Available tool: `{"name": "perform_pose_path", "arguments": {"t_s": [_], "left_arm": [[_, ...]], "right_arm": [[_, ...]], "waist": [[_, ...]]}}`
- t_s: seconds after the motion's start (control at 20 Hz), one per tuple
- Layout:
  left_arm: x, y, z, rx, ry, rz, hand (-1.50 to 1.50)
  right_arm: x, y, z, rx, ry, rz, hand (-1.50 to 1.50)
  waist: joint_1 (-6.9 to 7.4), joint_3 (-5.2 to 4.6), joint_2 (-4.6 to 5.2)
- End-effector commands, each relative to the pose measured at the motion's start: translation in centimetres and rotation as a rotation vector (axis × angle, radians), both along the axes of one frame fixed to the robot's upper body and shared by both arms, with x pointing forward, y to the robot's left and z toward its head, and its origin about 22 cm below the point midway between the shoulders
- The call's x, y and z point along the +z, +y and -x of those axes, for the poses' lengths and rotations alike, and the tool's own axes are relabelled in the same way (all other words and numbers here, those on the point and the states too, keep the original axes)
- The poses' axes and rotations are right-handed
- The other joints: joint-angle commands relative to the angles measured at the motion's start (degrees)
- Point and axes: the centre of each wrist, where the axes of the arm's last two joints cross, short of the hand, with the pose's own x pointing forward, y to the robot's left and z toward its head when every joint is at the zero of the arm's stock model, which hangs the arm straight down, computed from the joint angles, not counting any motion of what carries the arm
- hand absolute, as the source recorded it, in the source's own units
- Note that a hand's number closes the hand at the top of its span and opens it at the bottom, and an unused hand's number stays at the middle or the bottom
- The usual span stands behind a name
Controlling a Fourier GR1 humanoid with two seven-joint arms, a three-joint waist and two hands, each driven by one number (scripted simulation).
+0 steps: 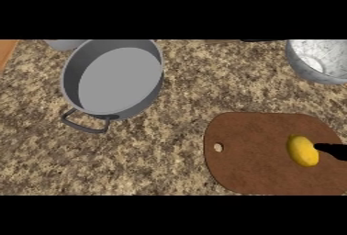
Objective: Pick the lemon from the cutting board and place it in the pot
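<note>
A black fingertip of the right hand (332, 150) touched the lemon (303, 150) at its three o'clock side; whether the fingers were open I couldn't tell. The lemon lay on the cutting board (257, 151). A nudge might roll it away, further from the pot (112, 78) at ten o'clock.

The lemon (303, 150) is yellow and oval, lying on its side with its long axis running roughly up and down the view. It rests on the right part of the brown cutting board (257, 156), which sits at about four o'clock on the desk. The pot (112, 78) is grey metal, upright and open, with a dark loop handle, at about ten o'clock, well apart from the board.
</note>
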Motion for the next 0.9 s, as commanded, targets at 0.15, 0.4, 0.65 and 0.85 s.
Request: {"name": "perform_pose_path", "arguments": {"t_s": [0.15,0.4,0.65,0.85], "left_arm": [[3.5,-2.8,-10.3,-0.082,-0.481,0.161,0.0],[3.3,-2.4,-11.0,-0.072,-0.461,0.151,0.0],[3.0,-3.0,-11.2,-0.084,-0.451,0.177,0.0],[2.8,-3.5,-11.5,-0.072,-0.438,0.186,0.0]], "right_arm": [[-1.2,-1.6,1.5,-0.063,0.227,0.235,-1.5],[2.0,-1.0,0.5,-0.057,0.275,0.287,-1.5],[3.8,-0.1,-0.4,-0.048,0.39,0.286,-1.5],[5.3,0.7,-0.9,-0.044,0.479,0.256,-1.5]], "waist": [[-0.91,-1.29,-0.04],[-1.12,-1.6,-1.29],[-0.39,-1.7,-1.4],[-0.9,-1.69,-1.61]]}}
